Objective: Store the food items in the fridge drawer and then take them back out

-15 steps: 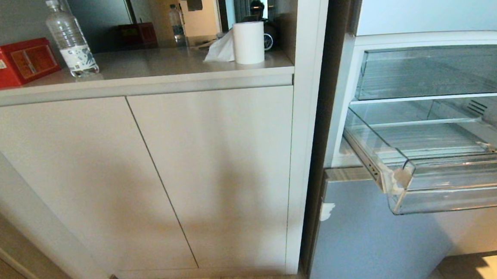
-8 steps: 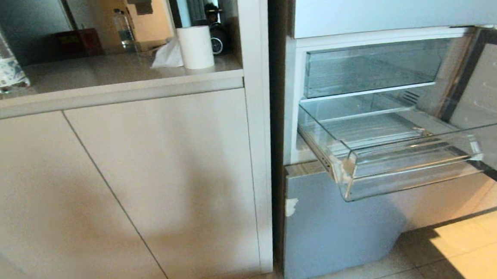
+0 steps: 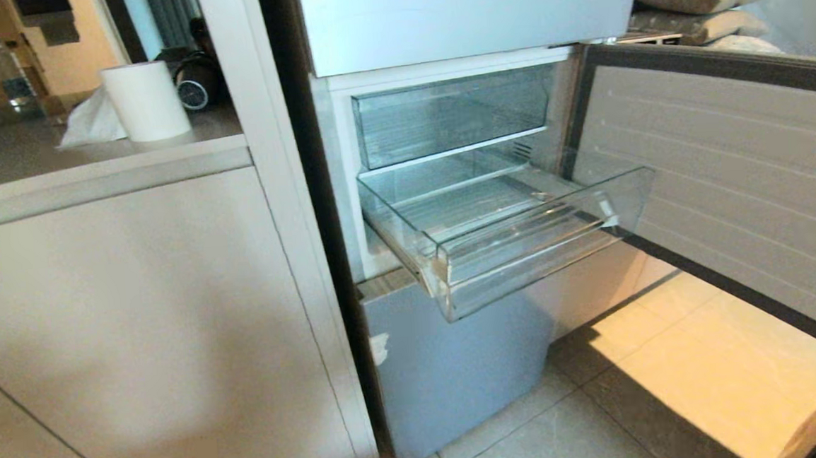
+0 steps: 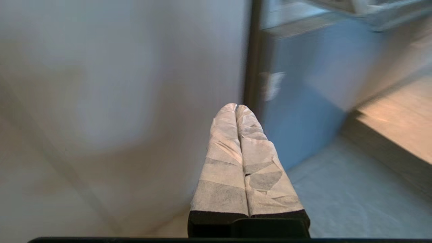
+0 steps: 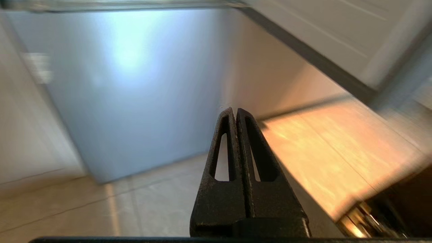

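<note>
clear fridge drawer (image 3: pixel 523 250) pulled out of open fridge (image 3: pixel 459 367)

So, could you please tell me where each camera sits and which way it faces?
Head view: high on the robot, looking down at the fridge and its pulled-out fridge drawer; no arm shows.
Left wrist view: behind the shut left gripper, facing the cabinet.
Right wrist view: behind the shut right gripper, facing the floor.
All three share the fridge's lower door panel.

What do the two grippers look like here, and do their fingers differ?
Left gripper: two long tapered fingers wrapped in creased whitish tape, on a black base. Right gripper: bare black tapered fingers, scuffed, each with a long slot cut through. No cables or markings show.
</note>
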Controlling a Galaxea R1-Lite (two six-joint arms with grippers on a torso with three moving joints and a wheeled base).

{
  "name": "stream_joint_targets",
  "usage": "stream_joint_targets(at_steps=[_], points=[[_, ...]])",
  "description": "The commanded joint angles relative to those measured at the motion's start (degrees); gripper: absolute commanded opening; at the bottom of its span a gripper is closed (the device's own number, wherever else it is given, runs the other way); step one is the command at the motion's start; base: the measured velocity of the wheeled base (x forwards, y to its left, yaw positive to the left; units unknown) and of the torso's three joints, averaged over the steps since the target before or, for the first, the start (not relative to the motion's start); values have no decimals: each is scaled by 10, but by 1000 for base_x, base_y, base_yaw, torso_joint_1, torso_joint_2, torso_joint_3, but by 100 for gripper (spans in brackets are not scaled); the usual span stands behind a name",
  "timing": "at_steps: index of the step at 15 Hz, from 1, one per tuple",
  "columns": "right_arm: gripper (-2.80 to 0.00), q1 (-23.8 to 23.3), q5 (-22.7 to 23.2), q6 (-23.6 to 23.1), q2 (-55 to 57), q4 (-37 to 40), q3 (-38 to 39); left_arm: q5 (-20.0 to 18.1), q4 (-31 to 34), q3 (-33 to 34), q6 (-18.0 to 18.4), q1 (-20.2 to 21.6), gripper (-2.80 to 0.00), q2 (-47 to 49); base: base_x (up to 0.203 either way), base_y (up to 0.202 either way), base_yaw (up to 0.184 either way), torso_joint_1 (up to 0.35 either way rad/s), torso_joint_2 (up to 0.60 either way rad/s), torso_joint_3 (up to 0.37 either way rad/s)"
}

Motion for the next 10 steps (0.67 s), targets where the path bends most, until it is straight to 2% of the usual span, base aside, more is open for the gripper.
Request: stream_joint_targets(at_steps=[1,6,8,10], points=[[-280,0,0,3,1,1,1,0,0,1,0,0,-280,-1,2,8,-177,6,4,2],[-280,-1,-7,19,3,-1,-6,0,0,1,0,0,-280,-2,0,7,-146,4,1,1],[-280,-4,-54,30,36,0,-34,0,0,1,0,0,-280,-2,0,0,0,0,0,0],[-280,-14,-123,57,125,0,-72,0,0,1,0,0,-280,-1,0,0,0,0,0,0]])
